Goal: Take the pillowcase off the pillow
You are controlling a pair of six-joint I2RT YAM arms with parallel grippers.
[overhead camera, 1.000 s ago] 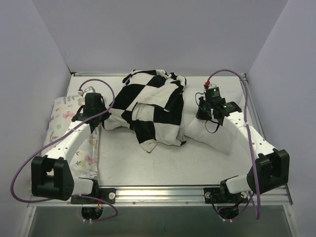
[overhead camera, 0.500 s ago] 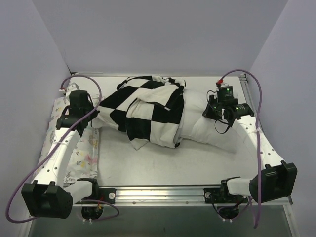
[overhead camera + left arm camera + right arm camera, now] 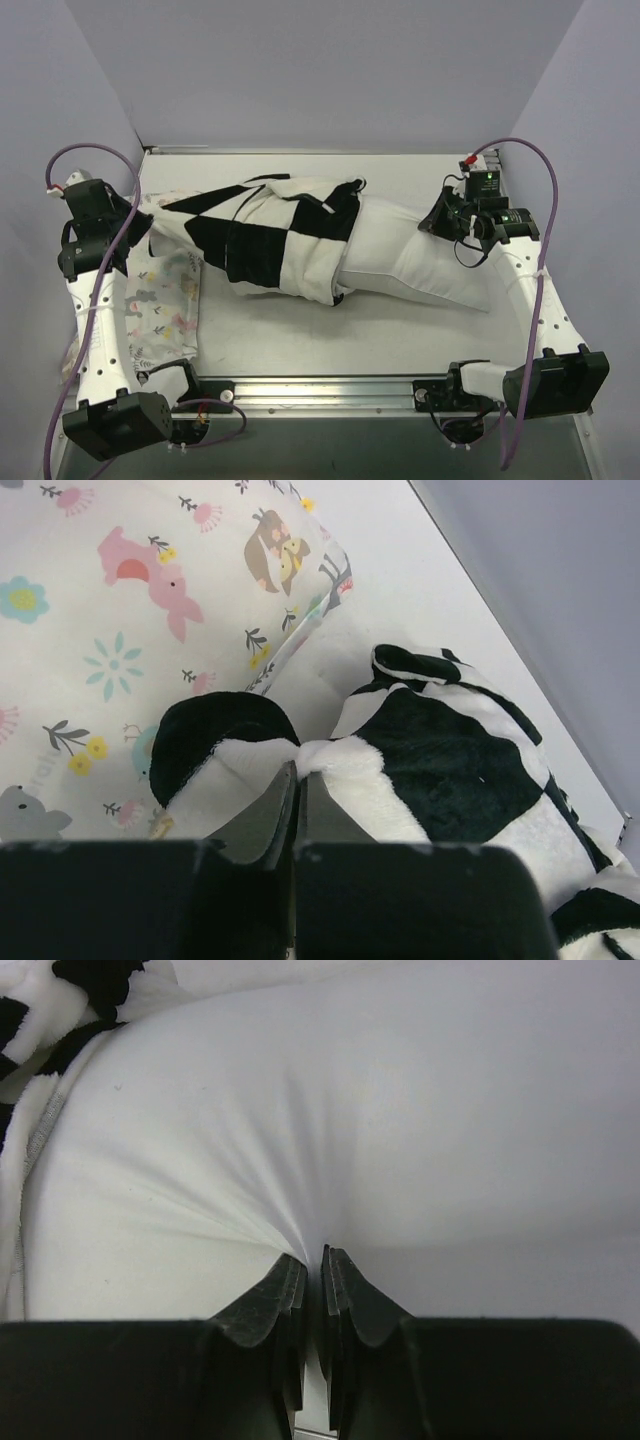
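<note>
Here the left gripper is pinched tight on a corner of the pillowcase, with a tuft of black-and-white plush bunched right at its fingertips. That corner sits at the far left of the table, over the edge of the animal-print pillow, which lies flat along the left side. The right gripper is closed on a pinch of the pillow, and the white cloth puckers into folds that run to the jaws. The pillow lies across the table, slanting from the middle toward the right. Its right part is bare, while its left end goes into the pillowcase; how far in cannot be seen. The pillowcase's open rim wraps around the pillow near mid-table. From there the checked fabric runs leftward in a tapering, rumpled length to the left gripper. The two grippers are well apart, at opposite ends of the bundle.
</note>
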